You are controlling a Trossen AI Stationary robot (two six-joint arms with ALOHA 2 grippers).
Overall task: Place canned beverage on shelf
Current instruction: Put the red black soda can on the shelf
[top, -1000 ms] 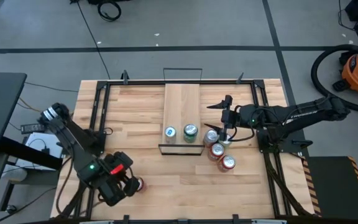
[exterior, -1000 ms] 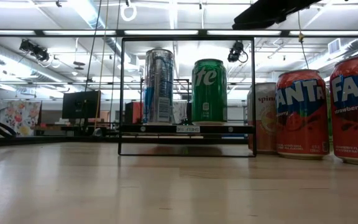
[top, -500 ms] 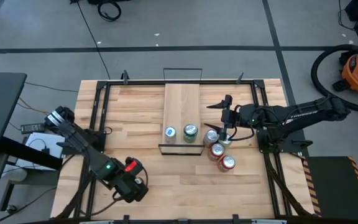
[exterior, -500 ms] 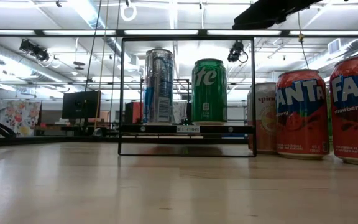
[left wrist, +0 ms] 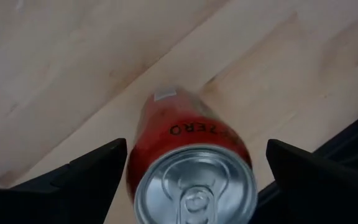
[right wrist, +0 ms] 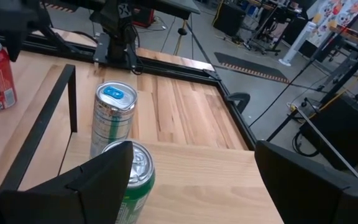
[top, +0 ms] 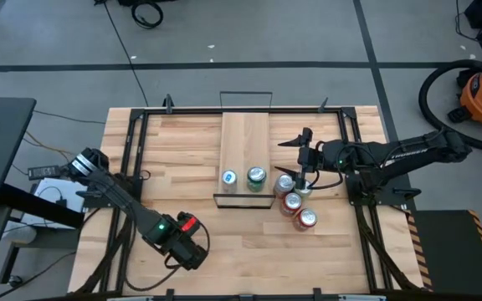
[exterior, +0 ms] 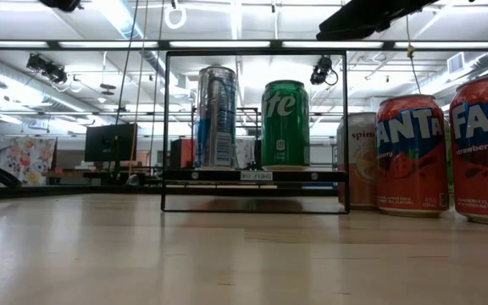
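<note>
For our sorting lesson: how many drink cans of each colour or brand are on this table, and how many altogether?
Red Fanta cans: 2
Red Zero can: 1
Green can: 1
Silver can: 1
Pale orange can: 1
Partly hidden can: 1
Total: 7

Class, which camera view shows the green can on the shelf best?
The low view: the green can shows full side and lettering on the shelf. The high view gives its top; the right wrist view part of it; the left wrist view none.
</note>
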